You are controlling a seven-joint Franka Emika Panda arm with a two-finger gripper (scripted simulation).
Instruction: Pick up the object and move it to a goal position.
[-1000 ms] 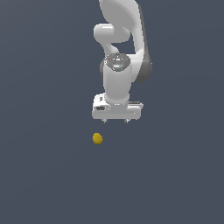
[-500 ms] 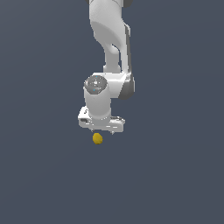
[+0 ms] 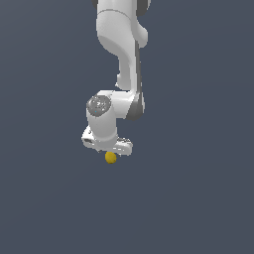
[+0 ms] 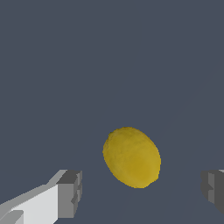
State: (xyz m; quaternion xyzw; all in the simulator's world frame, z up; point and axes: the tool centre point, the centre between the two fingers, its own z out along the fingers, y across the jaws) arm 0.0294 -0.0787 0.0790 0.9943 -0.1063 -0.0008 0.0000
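Both fingers [image 4: 70,192] spread wide, clear gaps flanking the yellow ball [image 4: 132,156].

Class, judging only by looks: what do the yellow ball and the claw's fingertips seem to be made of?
Yellow ball: matte, faintly mottled, lemon-like skin, with no shine; the actual material is unclear. Fingertips: flat grey blocks, perhaps rubber pads, on a smooth white claw that may be plastic or painted metal.

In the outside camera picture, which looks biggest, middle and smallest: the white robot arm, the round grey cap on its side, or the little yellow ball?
Largest to smallest in the exterior view:
1. white robot arm
2. round grey cap
3. yellow ball, clearly smaller than the cap; their distances from the camera may differ, so the true gap is unsure.
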